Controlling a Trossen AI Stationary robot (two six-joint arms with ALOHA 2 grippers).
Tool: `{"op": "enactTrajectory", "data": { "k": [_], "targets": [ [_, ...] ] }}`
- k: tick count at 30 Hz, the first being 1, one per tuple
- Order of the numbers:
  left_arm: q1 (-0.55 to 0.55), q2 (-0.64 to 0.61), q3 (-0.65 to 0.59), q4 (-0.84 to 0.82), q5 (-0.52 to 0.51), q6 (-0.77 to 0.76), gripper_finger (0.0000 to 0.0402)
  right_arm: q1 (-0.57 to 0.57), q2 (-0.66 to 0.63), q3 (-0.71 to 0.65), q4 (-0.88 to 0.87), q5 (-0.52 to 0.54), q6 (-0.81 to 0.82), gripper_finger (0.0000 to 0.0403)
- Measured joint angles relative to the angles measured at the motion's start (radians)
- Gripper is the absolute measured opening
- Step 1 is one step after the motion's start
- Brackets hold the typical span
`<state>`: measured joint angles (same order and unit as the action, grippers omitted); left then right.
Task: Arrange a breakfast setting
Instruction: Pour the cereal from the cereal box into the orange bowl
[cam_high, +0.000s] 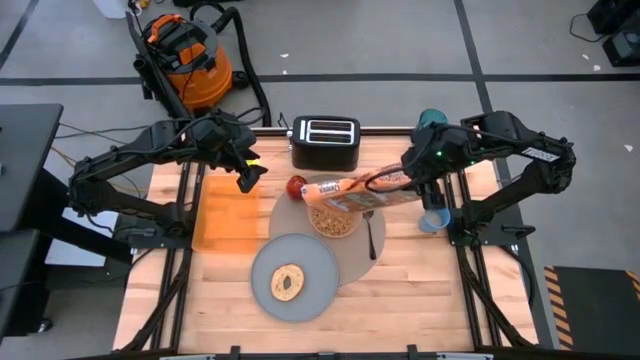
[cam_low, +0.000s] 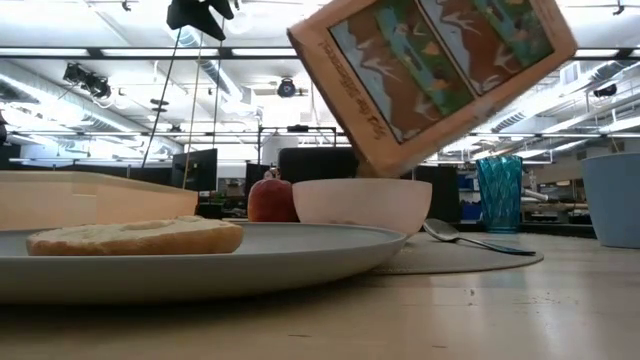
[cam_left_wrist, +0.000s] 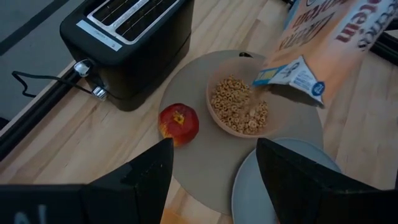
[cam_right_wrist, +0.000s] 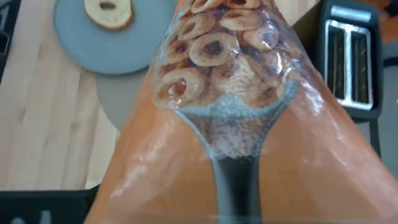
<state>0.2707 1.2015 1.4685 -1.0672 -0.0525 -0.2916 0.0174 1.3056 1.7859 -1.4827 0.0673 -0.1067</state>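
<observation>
The orange cereal box (cam_high: 355, 193) hangs tilted, its open end low over the translucent pink bowl (cam_high: 335, 221), which holds cereal rings and stands on the large grey mat (cam_high: 352, 262). My right gripper (cam_high: 405, 184) is shut on the box. The red apple (cam_high: 296, 185) and the metal spoon (cam_high: 371, 236) lie on the mat. The bagel (cam_high: 288, 282) lies on the smaller grey plate (cam_high: 315, 290). The small blue cup (cam_high: 434, 219) stands right of the mat. My left gripper (cam_high: 247, 177) is open and empty, high above the table left of the apple (cam_left_wrist: 179, 122). My right gripper holds the cereal box at its closed end (cam_high: 392, 182), the end toward the table's right. One dark finger (cam_right_wrist: 236, 186) shows at the box's edge; the other is hidden behind the box. The box is lifted clear, slanting down toward the bowl (cam_low: 360, 204).
The black toaster (cam_high: 325, 142) stands at the far edge behind the mat, the teal cup (cam_high: 432, 119) to its right. An orange tray (cam_high: 228, 212) lies on the table's left part. An orange vacuum cleaner (cam_high: 185, 55) stands on the floor beyond the table.
</observation>
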Motion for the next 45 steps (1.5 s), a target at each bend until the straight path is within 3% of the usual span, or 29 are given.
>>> {"op": "enactTrajectory", "data": {
  "k": [5,13,20,29,45],
  "targets": [
    [0.0,0.0,0.0,0.0,0.0,-0.003,0.0238,0.0,0.009,0.0,-0.067,-0.032,0.021,0.0222],
    [0.0,0.0,0.0,0.0,0.0,-0.004,0.0238,0.0,0.045,-0.001,-0.036,-0.009,0.003,0.0222],
    [0.0,0.0,0.0,0.0,0.0,-0.004,0.0238,-0.001,0.128,-0.004,0.062,0.07,-0.046,0.0222],
    [0.0,-0.02,-0.001,-0.011,0.0,0.002,0.0238,-0.001,0.192,-0.004,0.12,0.063,-0.054,0.0222],
    [0.0,-0.078,0.0,0.023,0.0,-0.006,0.0238,-0.012,0.062,-0.003,0.008,0.042,0.033,0.0222]
  ]
}}
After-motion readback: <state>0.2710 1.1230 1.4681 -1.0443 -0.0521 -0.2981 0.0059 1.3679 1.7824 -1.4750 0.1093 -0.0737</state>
